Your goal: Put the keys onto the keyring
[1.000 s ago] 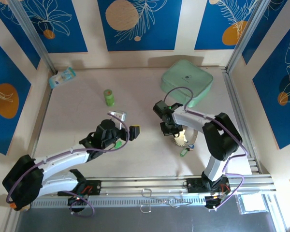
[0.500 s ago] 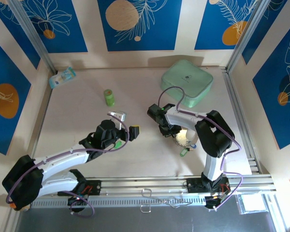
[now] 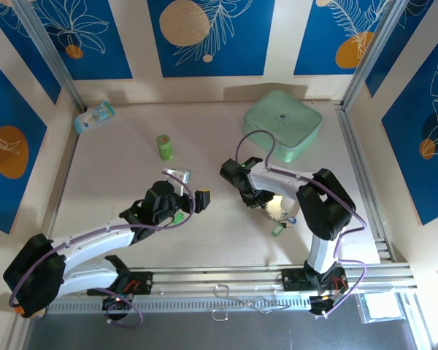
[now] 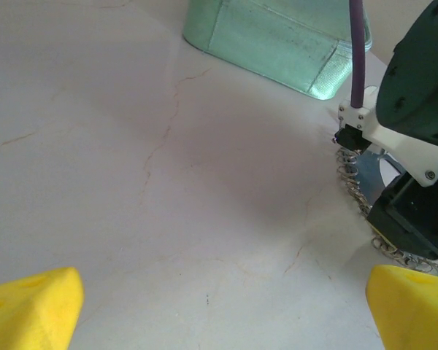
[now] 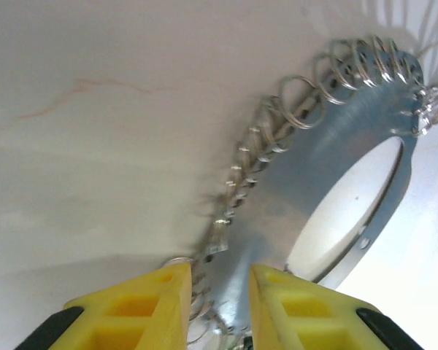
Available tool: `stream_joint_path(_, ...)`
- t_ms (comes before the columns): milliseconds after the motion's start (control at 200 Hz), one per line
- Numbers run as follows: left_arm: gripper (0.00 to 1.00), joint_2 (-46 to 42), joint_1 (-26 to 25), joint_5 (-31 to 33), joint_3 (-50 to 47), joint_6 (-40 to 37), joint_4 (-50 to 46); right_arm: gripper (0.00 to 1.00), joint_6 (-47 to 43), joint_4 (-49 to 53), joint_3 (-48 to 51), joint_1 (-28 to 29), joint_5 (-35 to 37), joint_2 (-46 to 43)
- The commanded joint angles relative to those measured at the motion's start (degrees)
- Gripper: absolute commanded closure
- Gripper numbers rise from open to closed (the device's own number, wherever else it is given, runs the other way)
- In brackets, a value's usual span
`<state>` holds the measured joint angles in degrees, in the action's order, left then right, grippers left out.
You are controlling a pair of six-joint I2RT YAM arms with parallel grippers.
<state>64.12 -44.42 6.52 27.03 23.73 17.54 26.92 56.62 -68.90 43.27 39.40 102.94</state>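
Over the last 1 s the right gripper (image 5: 213, 302) swung left and settled at the keyring (image 5: 328, 146). The left gripper (image 4: 226, 306) hasn't moved; its fingers are wide with nothing in them. Right fingers are narrow with the ring's rim between them, and we can't tell if it's pinched yet. Looks like we're securing the ring before threading. 1 green key (image 3: 277, 230) lies just beside it. Small mark on the green case (image 3: 282, 124), unreadable.

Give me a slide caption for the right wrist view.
Right claw, yellow fingers straddling the edge of a flat silver metal keyring fringed with small wire loops.
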Motion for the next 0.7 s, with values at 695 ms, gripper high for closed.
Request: stream_joint_path(695, 0.01, 2.2, -0.5, 0.2, 1.5, -0.6, 0.2, 0.71, -4.1, -0.5, -2.6, -2.3, -3.0, 5.5)
